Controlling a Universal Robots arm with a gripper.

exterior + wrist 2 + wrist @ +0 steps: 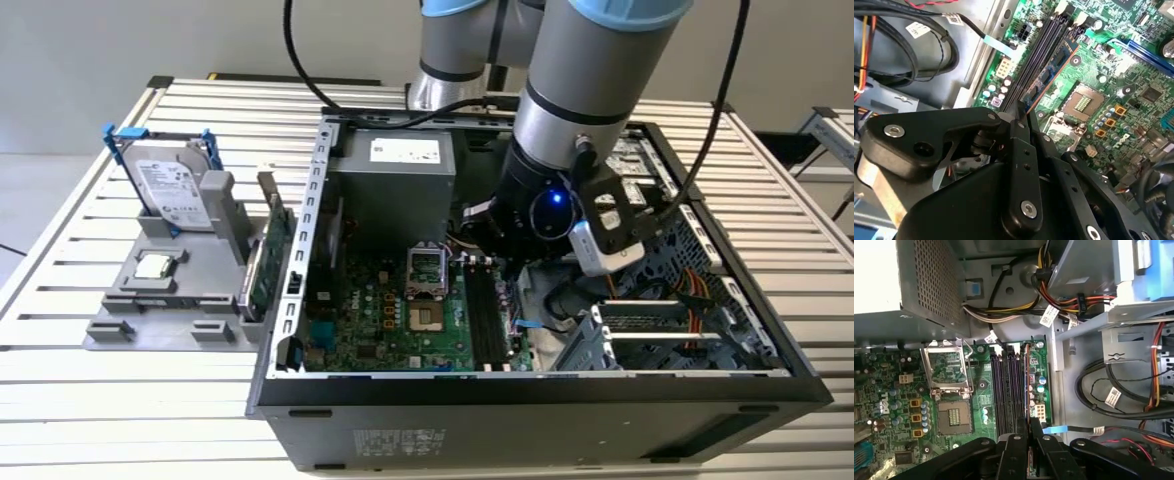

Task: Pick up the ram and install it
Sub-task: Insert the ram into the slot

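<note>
Slatted table (80, 400), gripper (1021, 117) pinching ram (1054, 65) (slots (1004, 385) beside)

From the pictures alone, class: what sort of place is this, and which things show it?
Probably a robotics lab or test bench for computer assembly. An open desktop computer case lies on a slatted metal table, a robot arm reaches into it, and a grey fixture beside it holds spare parts, including a hard drive.
</note>
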